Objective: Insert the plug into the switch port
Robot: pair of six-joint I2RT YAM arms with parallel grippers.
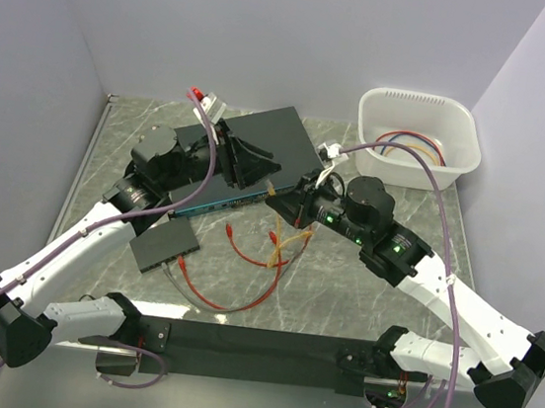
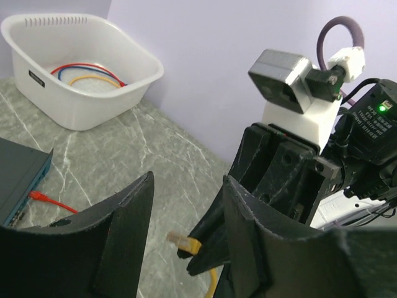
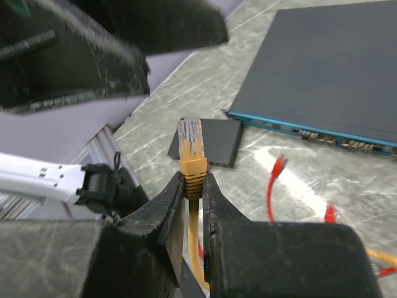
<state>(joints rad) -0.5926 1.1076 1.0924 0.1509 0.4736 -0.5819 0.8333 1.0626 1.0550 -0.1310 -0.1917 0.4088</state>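
Plug of 1 yellow cable stands upright, pinched at its boot by the right gripper above the marbled table. It sits near the teal front edge of the switch, not touching it. Left gripper faces it, fingers spread, grasping nothing.
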